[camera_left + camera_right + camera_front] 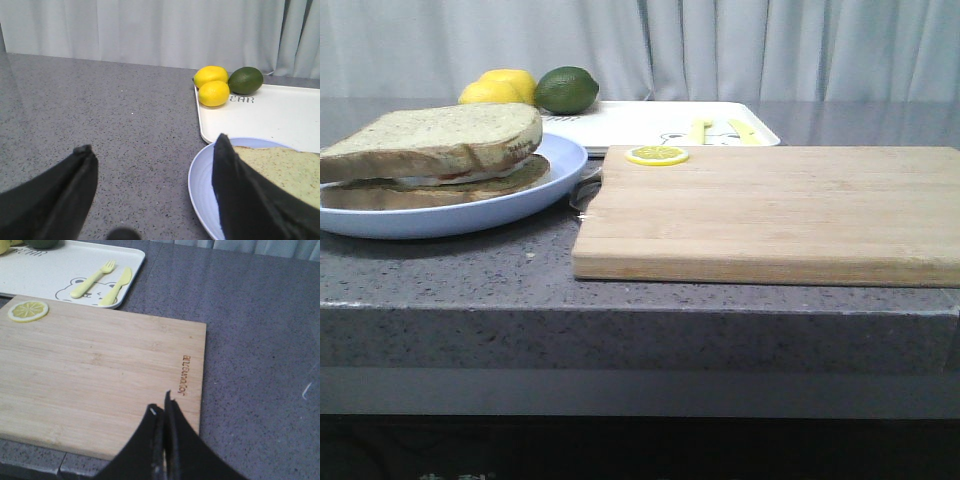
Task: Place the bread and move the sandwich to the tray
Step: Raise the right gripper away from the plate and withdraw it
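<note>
The bread (440,135), a thick pale slice with a speckled face, lies on top of the sandwich (470,180) on the pale blue plate (510,210) at the left. A darker slice lies at the bottom. The white tray (650,125) lies behind the plate and the board. In the left wrist view my left gripper (155,157) is open and empty, one finger over the plate's rim (200,185) beside the bread (285,170); the tray (280,115) lies beyond. My right gripper (161,407) is shut and empty above the near right part of the cutting board. Neither gripper shows in the front view.
A wooden cutting board (770,210) with a lemon slice (657,155) fills the middle and right. Two lemons (500,88) and an avocado (566,89) sit on the tray's far left corner. A yellow fork (93,278) and knife (116,286) lie on the tray.
</note>
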